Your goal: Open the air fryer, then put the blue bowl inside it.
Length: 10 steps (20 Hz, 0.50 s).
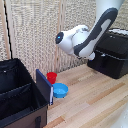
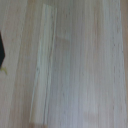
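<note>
1. The black fabric crate (image 1: 20, 95) with a separate blue panel (image 1: 43, 86) against it sits at the exterior view's left.
2. The red cup (image 1: 51, 77) and the blue bowl (image 1: 60, 90) rest just beside it on the wooden bench (image 1: 95, 100).
3. The white arm (image 1: 87, 35) hangs bent above the bench; its gripper is partly hidden, so I cannot tell its state.
4. The air fryer (image 1: 112, 52), drawer closed, stands at the right.
5. No readable writing.

From my exterior view the gripper is partly out of sight behind the arm (image 1: 87, 37). The air fryer (image 1: 113, 59) is clipped by the frame's right edge, its handle too small to make out. My wrist view gives only blurred wooden planks and a dark sliver (image 2: 1, 52) I can't identify
</note>
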Tool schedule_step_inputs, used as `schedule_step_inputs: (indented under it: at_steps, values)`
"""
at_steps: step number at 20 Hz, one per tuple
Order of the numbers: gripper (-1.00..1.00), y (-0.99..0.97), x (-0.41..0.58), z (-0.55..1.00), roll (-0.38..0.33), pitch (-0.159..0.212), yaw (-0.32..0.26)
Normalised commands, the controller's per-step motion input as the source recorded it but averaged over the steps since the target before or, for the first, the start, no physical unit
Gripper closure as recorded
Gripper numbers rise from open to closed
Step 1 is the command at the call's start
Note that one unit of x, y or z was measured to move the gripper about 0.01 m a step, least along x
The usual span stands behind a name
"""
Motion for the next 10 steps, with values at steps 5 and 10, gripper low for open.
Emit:
schedule_step_inputs:
  at_steps: [5,10]
  values:
    - [-1.00,-0.80,-0.166,-0.26,0.000,-0.149,0.020]
    - [-1.00,-0.77,-0.141,-0.18,0.000,-0.123,0.034]
